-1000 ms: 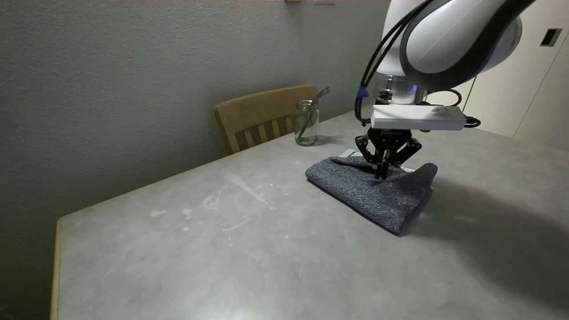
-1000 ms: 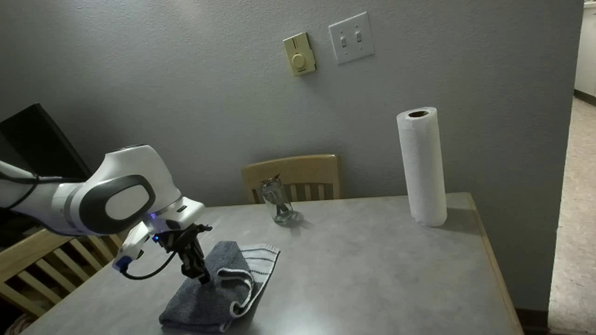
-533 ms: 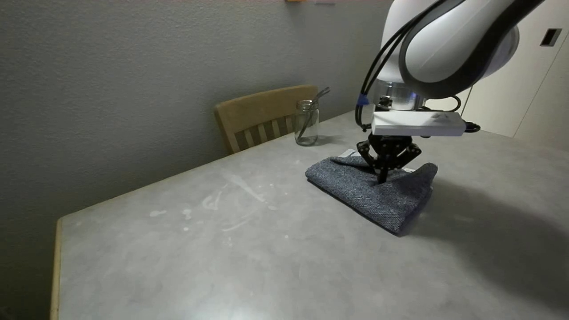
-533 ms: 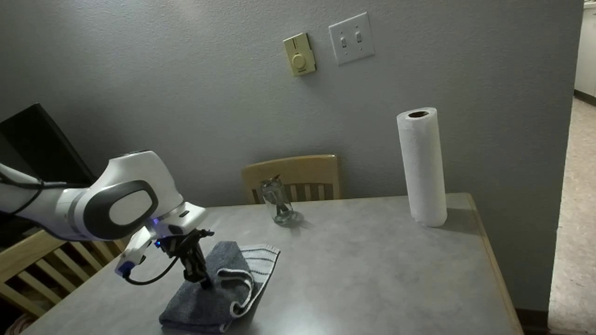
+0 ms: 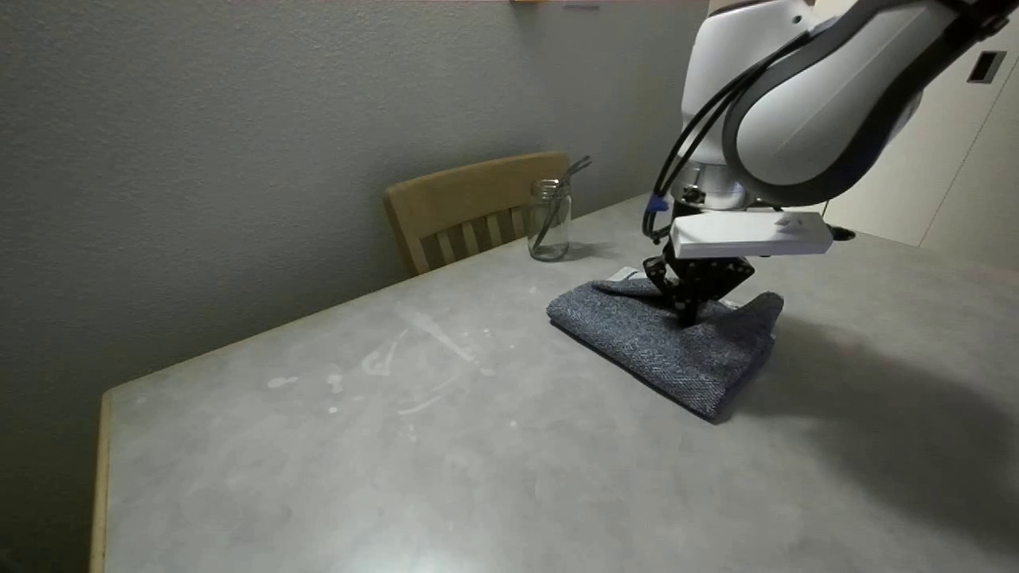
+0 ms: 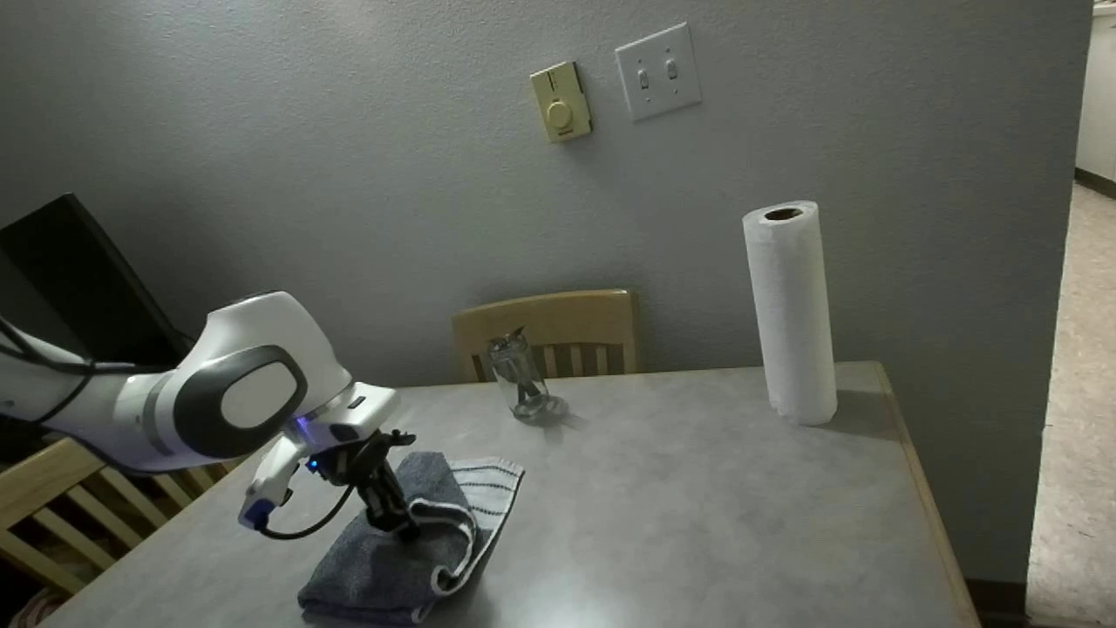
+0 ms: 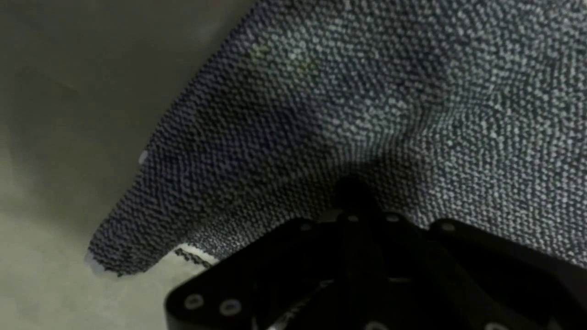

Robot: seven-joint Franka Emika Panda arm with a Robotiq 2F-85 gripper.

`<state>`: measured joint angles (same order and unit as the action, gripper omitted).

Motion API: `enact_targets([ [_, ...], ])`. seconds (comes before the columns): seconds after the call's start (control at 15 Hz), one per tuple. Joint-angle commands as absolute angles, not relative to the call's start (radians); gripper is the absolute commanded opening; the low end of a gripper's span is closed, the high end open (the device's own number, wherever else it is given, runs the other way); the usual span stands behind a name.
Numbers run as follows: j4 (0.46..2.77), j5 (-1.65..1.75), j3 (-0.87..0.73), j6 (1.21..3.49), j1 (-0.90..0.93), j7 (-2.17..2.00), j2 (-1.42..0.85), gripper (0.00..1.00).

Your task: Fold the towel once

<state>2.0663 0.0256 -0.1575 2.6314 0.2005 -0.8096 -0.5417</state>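
One towel point(image 5: 653, 350): is lying under the gripper point(image 5: 686, 320), looking doubled over.
Gripper: is resting pressed together, pinching nothing I am seeing, fingertips point(image 7: 352, 192) apparently pushing into the towel.
Striped end point(image 6: 490, 481): is poking out beyond the gripper, so I am risking a crooked fold.
Wavy hem point(image 6: 473, 534): is curling beside the gripper; dragging sideways could be bunching it.
Raised corner point(image 5: 767, 305): is standing near the gripper; my pressing elsewhere might be leaving it puckered.
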Motion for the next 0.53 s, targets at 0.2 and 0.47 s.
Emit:
enact_targets([
  [0.2,2.050,0.125,-0.232,2.703,0.256,-0.880,-0.566,0.00],
  [0.47,2.044,0.155,-0.256,2.717,0.273,-0.905,-0.573,0.00],
])
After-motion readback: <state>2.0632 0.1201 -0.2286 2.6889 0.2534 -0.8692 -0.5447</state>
